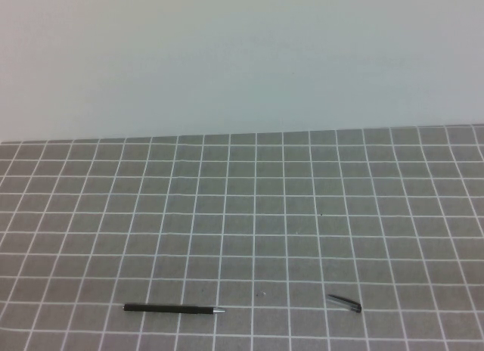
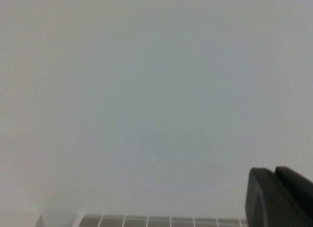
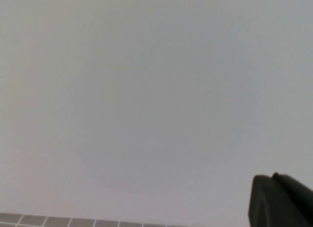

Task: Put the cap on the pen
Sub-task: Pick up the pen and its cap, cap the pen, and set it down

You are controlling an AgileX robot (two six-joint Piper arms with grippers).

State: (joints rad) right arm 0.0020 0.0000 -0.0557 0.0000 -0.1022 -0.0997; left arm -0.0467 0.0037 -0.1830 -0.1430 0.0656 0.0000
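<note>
A slim black pen [image 1: 172, 309] with a silver tip lies flat near the front edge of the grey grid-marked bench [image 1: 302, 215], on the robot's left, its tip pointing right. A small dark pen cap [image 1: 344, 303] lies well apart from it on the robot's right, slightly slanted. Neither is held, so the step in hand looks to be the first reach.

Neither arm shows in the high view. The left claw [image 2: 279, 197] appears only as a dark corner in its wrist view, raised and facing the pale wall [image 1: 242, 56]. The right claw [image 3: 279, 200] shows the same way in its own view. Whether either claw is spread or pressed together cannot be told.

To do this well, the left claw would likely take the pen at mid-barrel, across its length, leaving the tip end free. The right claw would likely pinch the cap near its closed end, though which end is open cannot be told. Both pieces lie low on the bench, so each descent should be straight and centred, or a thin piece may roll aside.
</note>
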